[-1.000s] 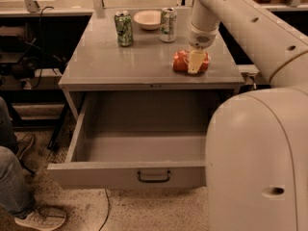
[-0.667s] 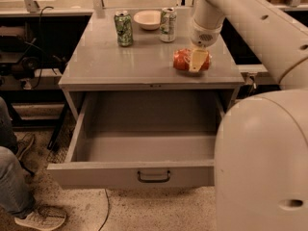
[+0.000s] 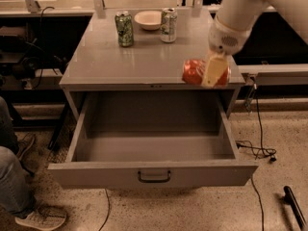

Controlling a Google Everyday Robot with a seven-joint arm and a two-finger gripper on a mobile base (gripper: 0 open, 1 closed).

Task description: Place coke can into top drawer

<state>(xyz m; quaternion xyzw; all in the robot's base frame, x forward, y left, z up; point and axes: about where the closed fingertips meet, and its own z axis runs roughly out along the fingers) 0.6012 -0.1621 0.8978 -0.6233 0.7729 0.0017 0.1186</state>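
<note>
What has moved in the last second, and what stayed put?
The claw, gripping the coke can, carried it rightward in view and forward to the front right edge of the cabinet top, nearer the open top drawer. The bulky white body of the arm left the lower right of the view. Top drawer, green can, bowl and second can stayed put.

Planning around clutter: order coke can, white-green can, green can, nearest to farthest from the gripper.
The gripper is at front right.
1. coke can, in its grasp
2. white-green can, back centre
3. green can, back left
</note>
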